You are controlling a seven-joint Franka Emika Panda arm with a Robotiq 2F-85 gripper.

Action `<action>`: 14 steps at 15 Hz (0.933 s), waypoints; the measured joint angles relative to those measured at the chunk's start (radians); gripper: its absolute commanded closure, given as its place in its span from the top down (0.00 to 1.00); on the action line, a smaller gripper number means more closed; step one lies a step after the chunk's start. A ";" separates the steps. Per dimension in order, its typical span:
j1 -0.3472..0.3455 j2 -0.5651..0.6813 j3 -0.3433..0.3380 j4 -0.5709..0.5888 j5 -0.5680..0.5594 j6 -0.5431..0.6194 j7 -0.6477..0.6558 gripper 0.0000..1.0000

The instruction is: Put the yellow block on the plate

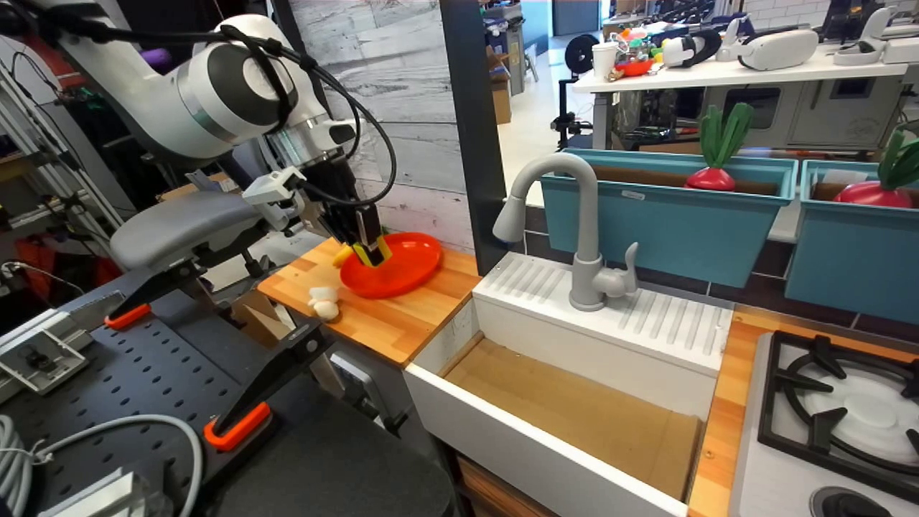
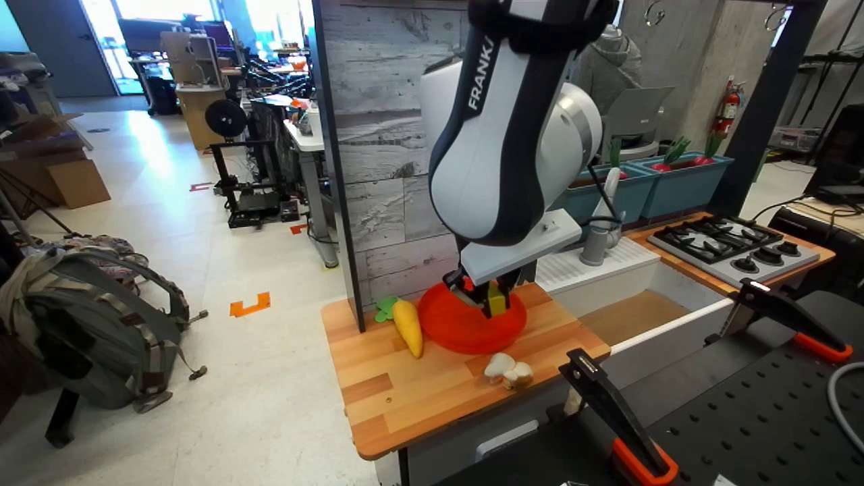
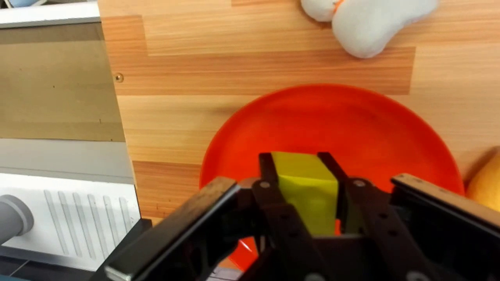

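Observation:
The yellow block [image 3: 308, 195] is held between the two black fingers of my gripper [image 3: 300, 166] in the wrist view. The block also shows at the fingertips in both exterior views [image 1: 385, 248] [image 2: 497, 302]. The gripper [image 1: 370, 253] points down over the round orange-red plate [image 1: 413, 269]. The plate lies flat on the wooden counter and also shows in an exterior view [image 2: 449, 331] and in the wrist view [image 3: 332, 121]. The block is over the plate; whether its underside touches the plate I cannot tell. The fingers hide the block's sides.
Pale mushroom-like pieces [image 2: 507, 370] lie on the counter in front of the plate. A yellow carrot-shaped piece with a green top [image 2: 408, 329] lies beside the plate. A wood-look wall panel [image 1: 416, 143] stands behind. A white sink [image 1: 560, 467] with a grey faucet [image 1: 589, 237] adjoins the counter.

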 measured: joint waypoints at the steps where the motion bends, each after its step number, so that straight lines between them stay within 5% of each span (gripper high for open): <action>1: -0.005 0.015 0.000 0.011 0.001 0.000 0.005 0.08; 8: -0.023 0.092 0.000 0.101 0.004 -0.001 0.022 0.08; 9: -0.023 0.102 0.000 0.114 0.004 -0.002 0.024 0.56; 14: -0.023 0.138 0.000 0.163 0.005 -0.004 0.044 0.85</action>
